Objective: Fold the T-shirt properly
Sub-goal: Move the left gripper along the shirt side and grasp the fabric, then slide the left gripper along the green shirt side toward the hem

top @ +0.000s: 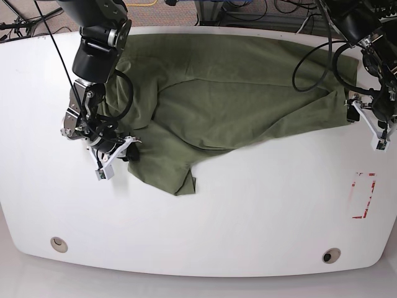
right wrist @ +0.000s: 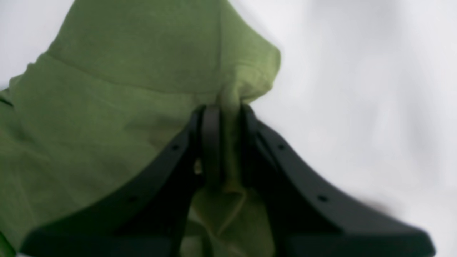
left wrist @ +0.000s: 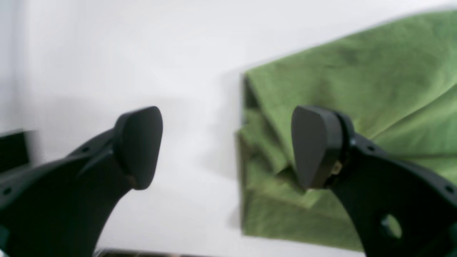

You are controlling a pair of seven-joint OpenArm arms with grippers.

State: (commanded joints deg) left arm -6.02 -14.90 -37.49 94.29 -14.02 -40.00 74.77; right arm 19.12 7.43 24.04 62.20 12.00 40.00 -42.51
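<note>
The olive-green T-shirt [top: 236, 93] lies spread and wrinkled across the far half of the white table [top: 248, 217], with one corner folded toward the front near the middle left. My right gripper [right wrist: 228, 117] is shut on a bunched fold of the T-shirt [right wrist: 107, 107]; in the base view this right gripper [top: 126, 149] is at the shirt's left edge. My left gripper [left wrist: 226, 148] is open, one finger over bare table and the other over the edge of the T-shirt [left wrist: 357, 78]. It holds nothing. In the base view the left gripper [top: 365, 119] hovers by the shirt's right end.
A red rectangular outline [top: 363, 195] is marked on the table at the right. Two round holes [top: 59, 244] [top: 330, 255] sit near the front edge. Cables [top: 310, 56] hang over the shirt's far right, and more clutter lies on the floor behind the table.
</note>
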